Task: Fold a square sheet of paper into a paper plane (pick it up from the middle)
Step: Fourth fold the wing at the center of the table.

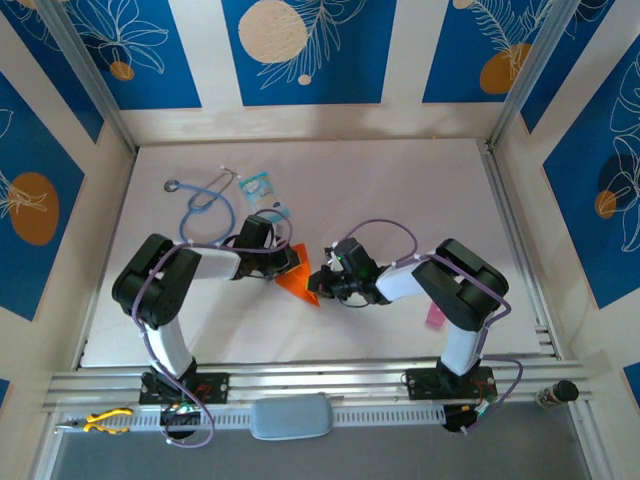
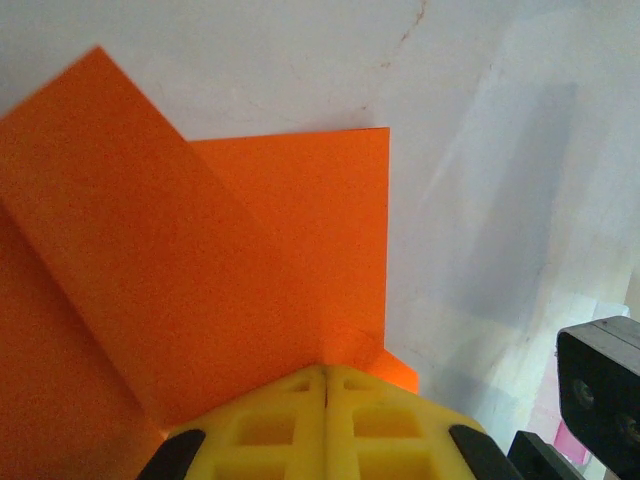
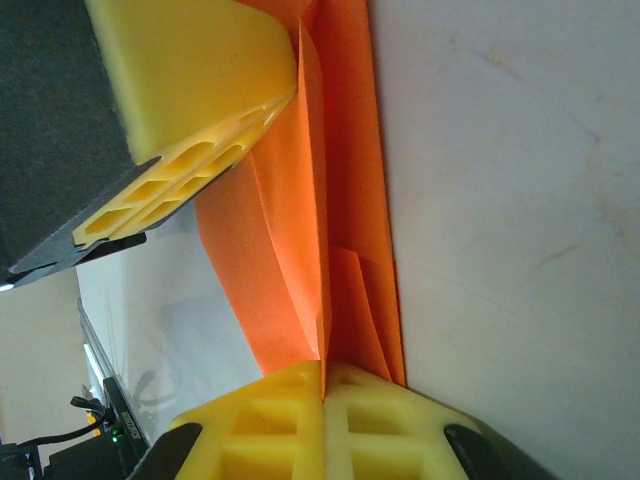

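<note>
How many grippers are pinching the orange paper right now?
2. The left gripper is shut on the orange paper from the left side; the right gripper is shut on it from the right.

The top camera hangs high over the near edge of the table (image 1: 400, 190), facing down and toward the far side, so it takes in the whole surface from a distance. Each wrist camera sits just behind its own fingers and looks along them from very close. The one on the left gripper (image 2: 325, 378) apparently faces right, and the one on the right gripper (image 3: 323, 372) faces left. All three views share the square sheet of paper (image 1: 297, 282) at the table's middle.
</note>
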